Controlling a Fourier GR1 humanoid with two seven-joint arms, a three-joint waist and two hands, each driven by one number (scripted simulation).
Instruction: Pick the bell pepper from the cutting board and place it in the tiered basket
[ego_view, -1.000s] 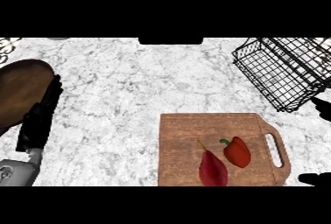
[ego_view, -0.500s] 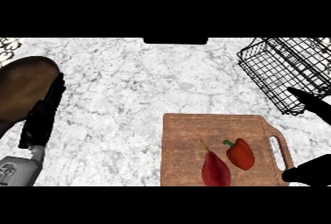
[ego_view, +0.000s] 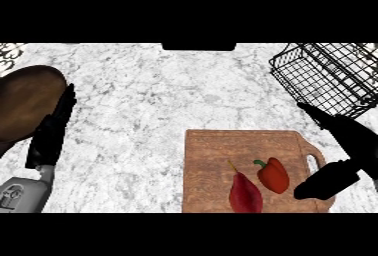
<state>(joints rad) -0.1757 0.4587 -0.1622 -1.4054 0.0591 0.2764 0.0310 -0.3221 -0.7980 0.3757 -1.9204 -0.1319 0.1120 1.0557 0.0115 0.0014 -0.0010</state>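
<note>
Right hand (ego_view: 353, 142) has moved in from the right edge and now reaches the cutting board's (ego_view: 221, 165) handle side, open, fingers and thumb spread. The bell pepper (ego_view: 275, 175) lies unmoved on the board, just left of the thumb, beside a dark red vegetable (ego_view: 245, 194). The wire basket (ego_view: 332, 75) stands beyond, on the tabletop (ego_view: 148, 100). Left hand (ego_view: 52, 132) rests open at the left.

A large brown rounded object (ego_view: 26, 100) sat at the left edge of the white-grey marbled table (ego_view: 148, 115); a dark red pointed vegetable (ego_view: 245, 196) lay low, right of centre.
</note>
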